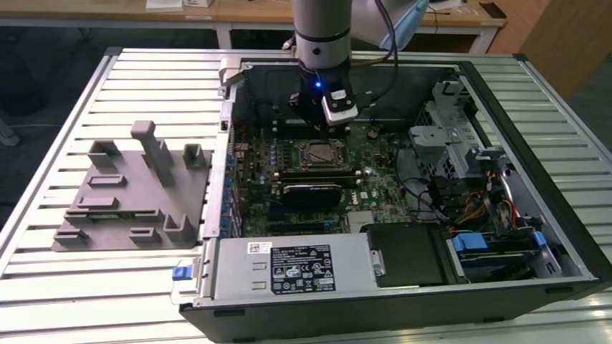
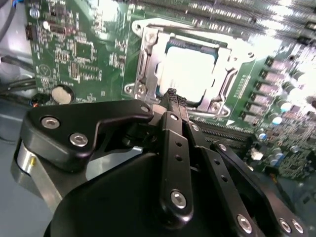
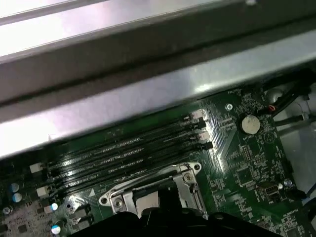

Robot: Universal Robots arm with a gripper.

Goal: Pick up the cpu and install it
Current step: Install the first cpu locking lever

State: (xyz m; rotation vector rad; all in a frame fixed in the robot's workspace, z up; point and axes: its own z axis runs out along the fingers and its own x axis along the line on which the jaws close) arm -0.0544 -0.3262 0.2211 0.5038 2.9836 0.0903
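Observation:
The cpu (image 2: pixel 190 74) shows its silvery-white top inside the metal-framed socket (image 2: pixel 148 59) on the green motherboard (image 2: pixel 84 49). My gripper (image 2: pixel 173 97) hangs just above the socket's edge, its black fingers pressed together at the tips with nothing between them. In the exterior view the gripper (image 1: pixel 317 123) stands inside the open computer case, a little behind the socket (image 1: pixel 320 153). In the first wrist view the socket frame (image 3: pixel 153 190) shows a pale part of the cpu (image 3: pixel 146 200), just beyond the dark gripper body.
Memory slots (image 3: pixel 123 153) and a coin battery (image 3: pixel 250 124) lie beside the socket. The case wall (image 3: pixel 148 74) rises close behind. A grey power supply (image 1: pixel 292 269) fills the case front, drive cages (image 1: pixel 459 143) the exterior view's right. A grey fixture (image 1: pixel 134 193) sits on the table.

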